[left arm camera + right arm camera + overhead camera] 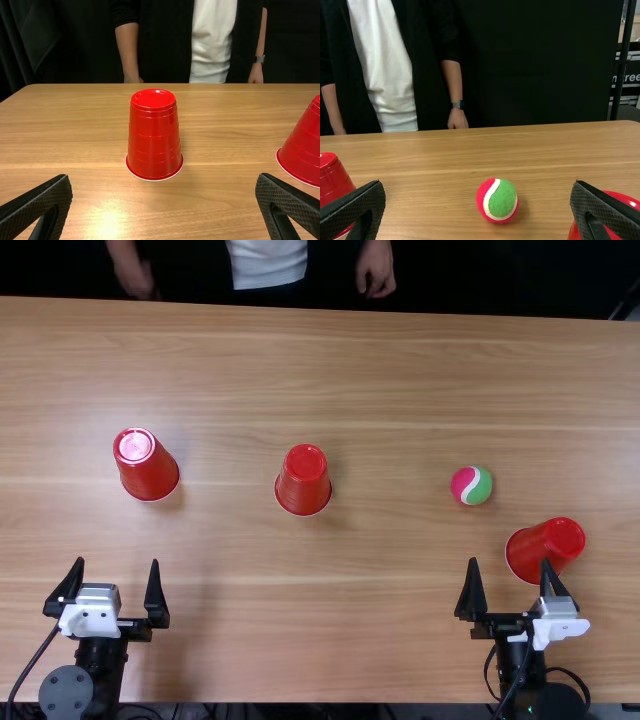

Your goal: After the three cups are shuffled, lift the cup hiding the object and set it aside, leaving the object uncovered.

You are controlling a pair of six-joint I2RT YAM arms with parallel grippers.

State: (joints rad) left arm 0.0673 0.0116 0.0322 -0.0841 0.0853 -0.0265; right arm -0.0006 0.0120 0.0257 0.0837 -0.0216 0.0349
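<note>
Ball (471,485): fuzzy pink-green sphere

Top camera looked steeply down over the whole tabletop (350,370), both wrist cameras sat low by its near edge, faced across it, shared the middle cup (303,480).
</note>
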